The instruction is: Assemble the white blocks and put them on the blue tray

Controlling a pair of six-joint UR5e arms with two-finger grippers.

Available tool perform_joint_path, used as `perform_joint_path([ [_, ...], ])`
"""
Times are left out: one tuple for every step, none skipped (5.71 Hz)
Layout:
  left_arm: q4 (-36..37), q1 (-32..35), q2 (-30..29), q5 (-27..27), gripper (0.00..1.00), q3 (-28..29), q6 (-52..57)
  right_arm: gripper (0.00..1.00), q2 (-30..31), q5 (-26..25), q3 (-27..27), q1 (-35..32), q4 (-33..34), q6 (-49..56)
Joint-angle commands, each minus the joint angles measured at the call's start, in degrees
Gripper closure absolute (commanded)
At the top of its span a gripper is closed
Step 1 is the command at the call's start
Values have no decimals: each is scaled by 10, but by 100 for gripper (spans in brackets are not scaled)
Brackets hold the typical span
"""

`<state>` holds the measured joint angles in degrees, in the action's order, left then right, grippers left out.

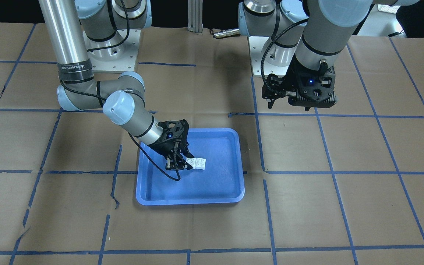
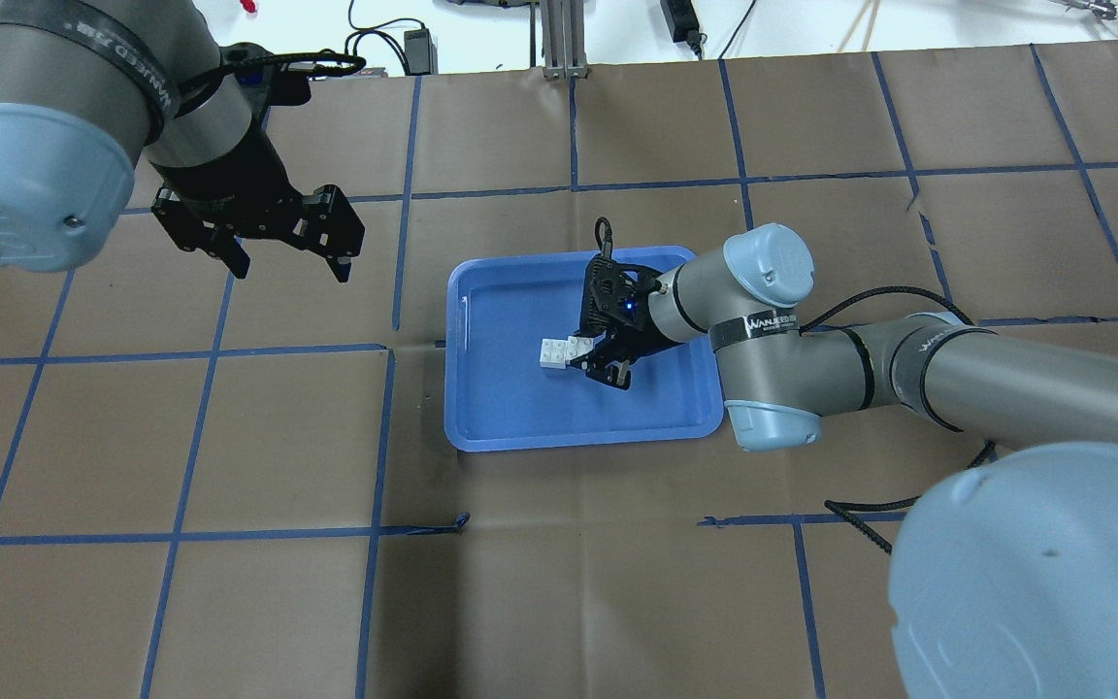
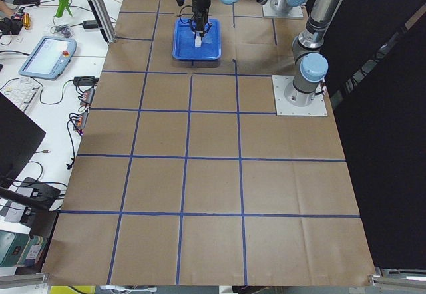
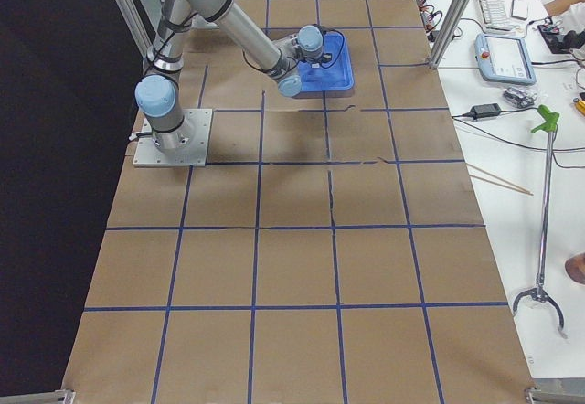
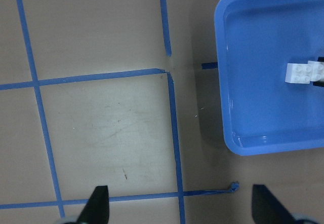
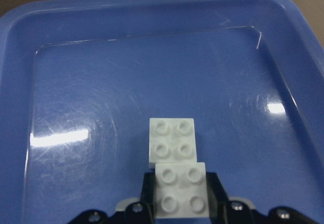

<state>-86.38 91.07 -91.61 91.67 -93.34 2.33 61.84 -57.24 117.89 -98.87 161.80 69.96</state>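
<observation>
**Two white blocks in the tray, one in the right pincer's grip**

Two white blocks (image 6: 174,176) sit joined over the floor of the blue tray (image 2: 520,408). The right pincer (image 1: 181,164) is pinching the nearer one, which overlaps the farther one's edge. Off to the robot's left, the left pincer (image 2: 289,262) hangs spread and empty above the tabletop (image 1: 344,206), well apart from the tray. Brown paper (image 2: 617,602) covers the tabletop, crossed by a grid of blue tape (image 2: 180,533) (torn in a few spots).

From the table's right end, the right arm's wrist hides the blocks. From the left end they are a white speck. Whether the lower block touches the tray floor cannot be told.

A black band (image 2: 763,321) on the right arm reads roughly "WANJEED"; the rest is too small to read.
</observation>
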Motion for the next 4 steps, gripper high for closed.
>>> perform_joint_path([
  [4, -1, -5, -3, 1, 5, -10, 71, 2, 0, 2, 0, -1, -1],
  [8, 2, -1, -8, 1, 5, -14, 71, 2, 0, 2, 0, -1, -1],
  [7, 1, 5, 0, 1, 3, -11, 71, 0, 0, 2, 0, -2, -1],
  [6, 1, 13, 11, 1, 5, -10, 71, 0, 0, 2, 0, -2, -1],
])
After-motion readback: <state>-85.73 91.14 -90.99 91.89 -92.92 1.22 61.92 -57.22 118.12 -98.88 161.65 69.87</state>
